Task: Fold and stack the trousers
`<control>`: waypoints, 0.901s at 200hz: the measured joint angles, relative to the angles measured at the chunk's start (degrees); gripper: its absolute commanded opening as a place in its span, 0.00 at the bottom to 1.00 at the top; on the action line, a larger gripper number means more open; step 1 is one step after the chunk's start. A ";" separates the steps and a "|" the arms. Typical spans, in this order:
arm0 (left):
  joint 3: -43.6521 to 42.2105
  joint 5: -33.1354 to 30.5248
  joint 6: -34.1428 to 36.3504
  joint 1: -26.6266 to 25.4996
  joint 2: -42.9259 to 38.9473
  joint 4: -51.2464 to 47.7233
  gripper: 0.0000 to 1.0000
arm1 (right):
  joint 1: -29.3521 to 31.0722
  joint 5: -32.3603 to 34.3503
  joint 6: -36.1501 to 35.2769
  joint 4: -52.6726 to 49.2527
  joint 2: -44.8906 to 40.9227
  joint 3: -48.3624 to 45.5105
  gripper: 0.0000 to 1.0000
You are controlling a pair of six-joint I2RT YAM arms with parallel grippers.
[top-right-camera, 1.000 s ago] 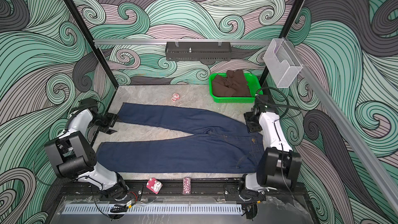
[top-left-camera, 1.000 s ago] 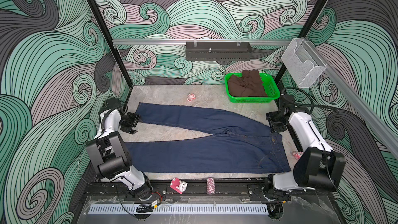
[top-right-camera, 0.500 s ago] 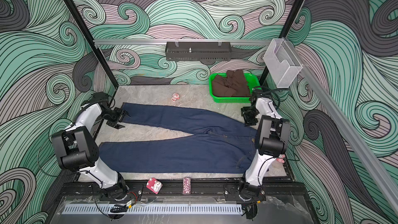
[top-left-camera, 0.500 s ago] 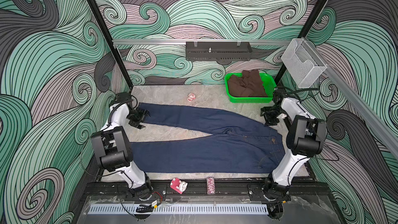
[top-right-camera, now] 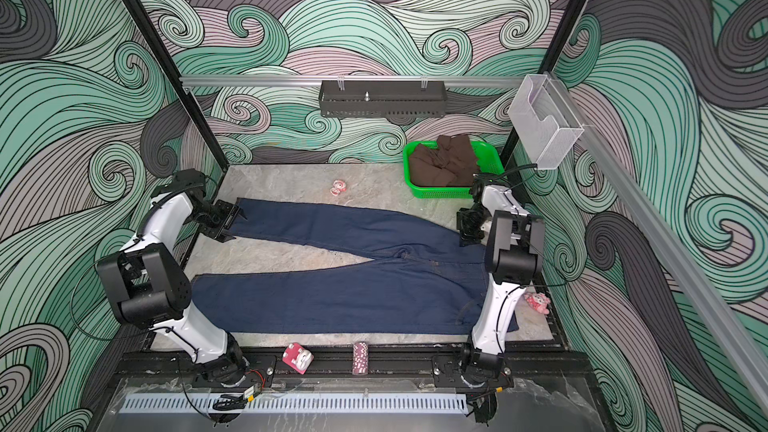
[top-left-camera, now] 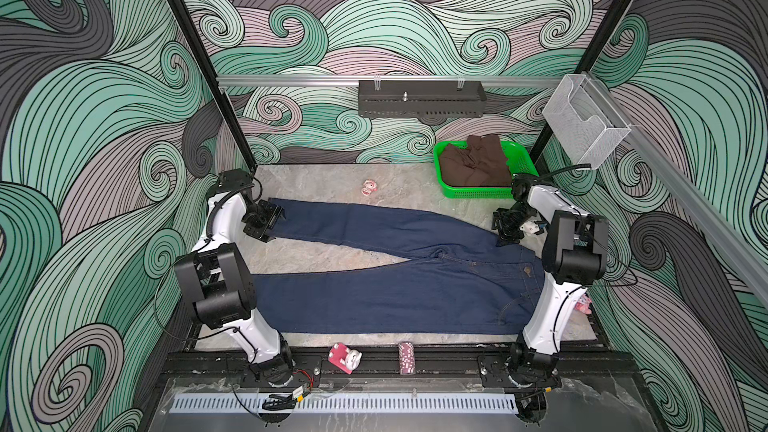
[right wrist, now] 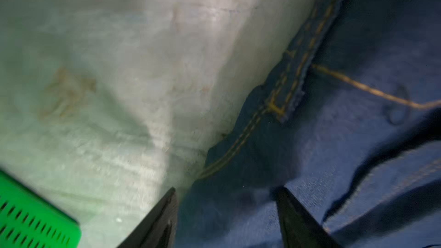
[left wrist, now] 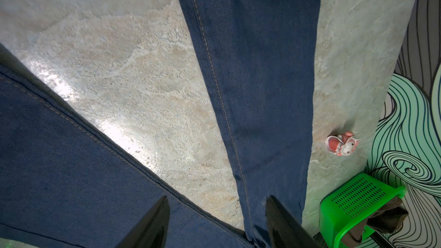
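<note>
The trousers (top-left-camera: 395,284) (top-right-camera: 353,297) are dark navy jeans spread flat across the table in both top views, legs parted and pointing left, waist at the right. My left gripper (top-left-camera: 272,222) (top-right-camera: 230,220) is open at the hem of the far leg. In the left wrist view its fingers (left wrist: 217,198) stand wide apart above the denim (left wrist: 257,67). My right gripper (top-left-camera: 505,232) (top-right-camera: 467,228) is open at the far corner of the waist. In the blurred right wrist view its jaws (right wrist: 226,188) straddle the denim edge (right wrist: 358,139) with its orange stitching.
A green basket (top-left-camera: 482,191) (left wrist: 358,201) holding a brown garment (top-left-camera: 473,160) stands at the back right. A small pink toy (top-left-camera: 368,187) (left wrist: 341,144) lies behind the far leg. Another pink toy (top-left-camera: 344,358) and a chip stack (top-left-camera: 405,357) sit on the front rail.
Both arms have reached further back. The left gripper has moved right onto the far leg's hem. The right gripper has moved left onto the far waist corner.
</note>
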 measured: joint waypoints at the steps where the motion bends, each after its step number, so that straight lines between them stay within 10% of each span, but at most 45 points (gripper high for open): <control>1: 0.02 -0.02 0.00 0.00 0.00 0.00 0.67 | 0.04 -0.04 0.20 0.04 0.20 0.00 0.51; 39: 0.33 -1.36 1.27 0.00 -0.07 -1.29 0.67 | 0.57 0.13 0.94 -0.83 1.01 0.46 0.00; 105: 0.57 -2.23 3.26 0.02 -0.72 -2.51 0.67 | 6.43 2.95 0.39 0.37 -16.28 -5.62 0.00; 180: 0.59 -2.29 5.84 2.60 -0.81 -3.15 0.67 | 26.25 11.58 14.97 5.51 -51.30 -46.53 0.07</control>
